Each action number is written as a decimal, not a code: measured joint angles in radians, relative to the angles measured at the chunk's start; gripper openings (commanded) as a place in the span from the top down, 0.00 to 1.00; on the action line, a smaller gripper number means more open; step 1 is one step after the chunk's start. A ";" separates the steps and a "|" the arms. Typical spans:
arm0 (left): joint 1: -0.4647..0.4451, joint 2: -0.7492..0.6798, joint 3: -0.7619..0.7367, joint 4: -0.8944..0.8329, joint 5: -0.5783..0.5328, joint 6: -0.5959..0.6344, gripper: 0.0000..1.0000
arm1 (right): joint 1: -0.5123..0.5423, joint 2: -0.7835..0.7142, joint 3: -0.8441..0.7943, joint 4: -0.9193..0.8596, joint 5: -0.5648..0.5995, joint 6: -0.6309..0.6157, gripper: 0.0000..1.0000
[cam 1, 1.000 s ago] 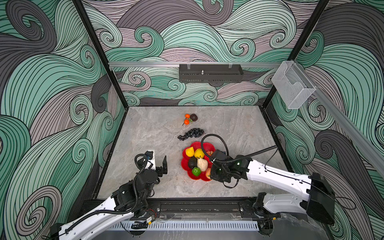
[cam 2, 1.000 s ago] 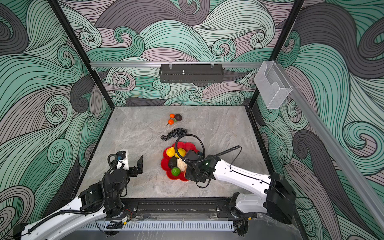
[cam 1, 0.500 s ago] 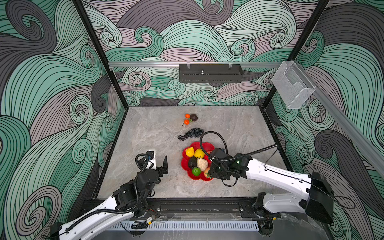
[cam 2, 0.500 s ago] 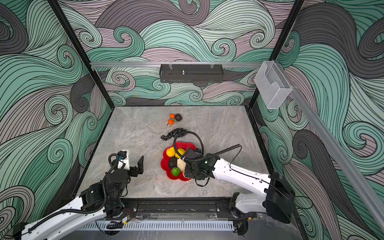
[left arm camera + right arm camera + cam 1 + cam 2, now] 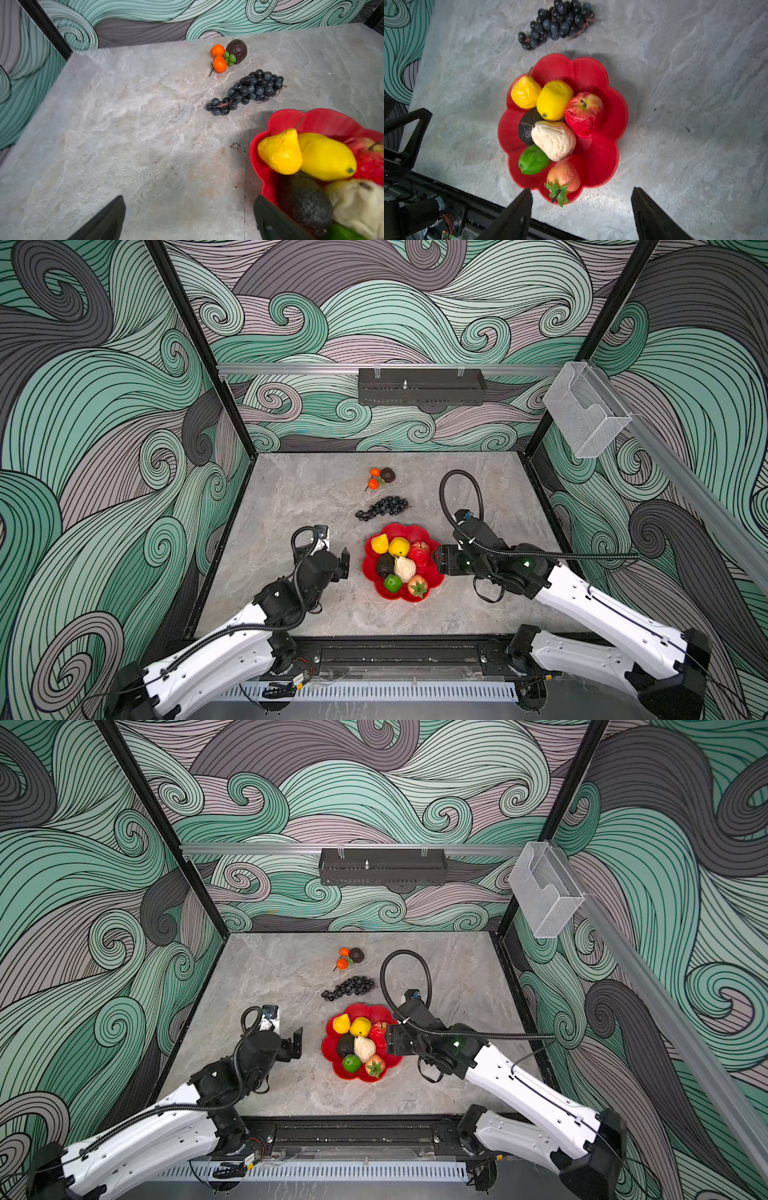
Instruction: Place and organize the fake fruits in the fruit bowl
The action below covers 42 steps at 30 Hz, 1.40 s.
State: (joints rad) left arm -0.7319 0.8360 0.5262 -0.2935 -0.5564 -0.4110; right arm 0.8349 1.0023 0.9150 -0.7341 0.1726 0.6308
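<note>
While left gripper (image 5: 188, 216) gapes wide, right gripper (image 5: 581, 193) wide too, seemingly above fruit bowl (image 5: 598, 164) rim

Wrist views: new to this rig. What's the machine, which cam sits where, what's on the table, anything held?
Two white robot arms work on one grey table. Both top views come from a camera pair overhead, looking down. Each wrist view rides on an arm and looks past its claw. The left claw and right claw are both open and empty. The red fruit bowl holds seven fake fruits. Outside it, on the table, lie a black grape bunch, two tangerines and a dark round fruit.
</note>
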 measured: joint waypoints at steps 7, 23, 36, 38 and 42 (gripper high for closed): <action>0.183 0.481 0.336 0.028 0.243 -0.065 0.04 | -0.038 -0.091 -0.213 0.167 0.004 -0.095 0.16; 0.239 1.342 1.337 -0.220 0.448 0.388 0.12 | -0.054 -0.382 -0.609 0.504 0.034 -0.210 0.03; 0.293 1.770 1.962 -0.359 0.515 0.607 0.14 | -0.055 -0.370 -0.665 0.659 0.003 -0.237 0.01; 0.296 1.805 2.010 -0.371 0.515 0.618 0.13 | -0.055 -0.361 -0.665 0.664 0.003 -0.238 0.01; 0.298 1.832 2.024 -0.383 0.524 0.629 0.13 | -0.055 -0.356 -0.665 0.669 0.004 -0.237 0.01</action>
State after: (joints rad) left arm -0.4343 2.6678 2.5507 -0.6765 -0.0322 0.2180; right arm 0.7803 0.6468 0.2501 -0.0647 0.1764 0.3935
